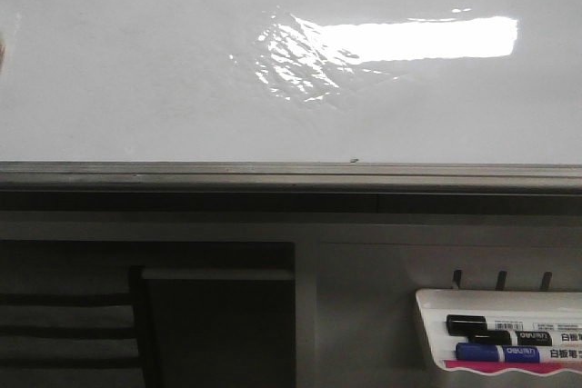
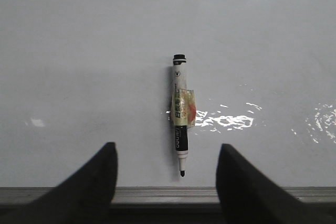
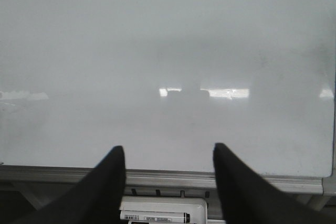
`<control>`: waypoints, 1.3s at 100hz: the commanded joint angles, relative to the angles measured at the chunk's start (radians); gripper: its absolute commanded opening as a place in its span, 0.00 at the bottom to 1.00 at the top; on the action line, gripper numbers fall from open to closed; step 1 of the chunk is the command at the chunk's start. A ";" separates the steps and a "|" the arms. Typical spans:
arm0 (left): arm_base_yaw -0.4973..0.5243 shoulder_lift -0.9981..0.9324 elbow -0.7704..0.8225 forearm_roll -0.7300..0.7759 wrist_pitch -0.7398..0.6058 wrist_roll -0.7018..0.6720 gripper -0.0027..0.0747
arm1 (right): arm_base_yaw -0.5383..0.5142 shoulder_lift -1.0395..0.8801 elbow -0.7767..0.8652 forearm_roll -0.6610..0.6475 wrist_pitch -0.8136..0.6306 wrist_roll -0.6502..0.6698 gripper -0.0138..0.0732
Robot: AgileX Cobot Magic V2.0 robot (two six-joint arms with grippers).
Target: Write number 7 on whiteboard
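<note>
Your jaws are spread wide on both the left gripper (image 2: 166,174) and right gripper (image 3: 169,174), holding nothing. A marker (image 2: 181,114) lies near the whiteboard's (image 1: 136,70) bottom edge; no 7 is drawn.

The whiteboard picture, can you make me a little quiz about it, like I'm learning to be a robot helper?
1. True or false: a 7 is already drawn on the whiteboard.
2. The marker lying on the board, seen between the left claw fingers: is it A) held by the claw, B) lying free, uncapped, or C) in the tray?
3. Fill in: the tray hanging below the board holds a black marker and a ____ one.

Key:
1. False, the board is blank in all views.
2. B. The left claw is open and apart from it; the right claw is open too.
3. Blue.
</note>
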 commanded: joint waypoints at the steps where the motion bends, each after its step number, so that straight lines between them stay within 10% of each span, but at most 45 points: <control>1: 0.002 0.012 -0.035 -0.001 -0.080 -0.009 0.65 | -0.006 0.013 -0.037 -0.007 -0.081 -0.002 0.65; 76: 0.002 0.149 -0.022 -0.040 -0.110 -0.009 0.64 | -0.006 0.013 -0.037 -0.005 -0.083 -0.002 0.65; 130: -0.091 0.583 -0.024 -0.067 -0.466 0.005 0.64 | -0.006 0.013 -0.037 -0.005 -0.083 -0.002 0.65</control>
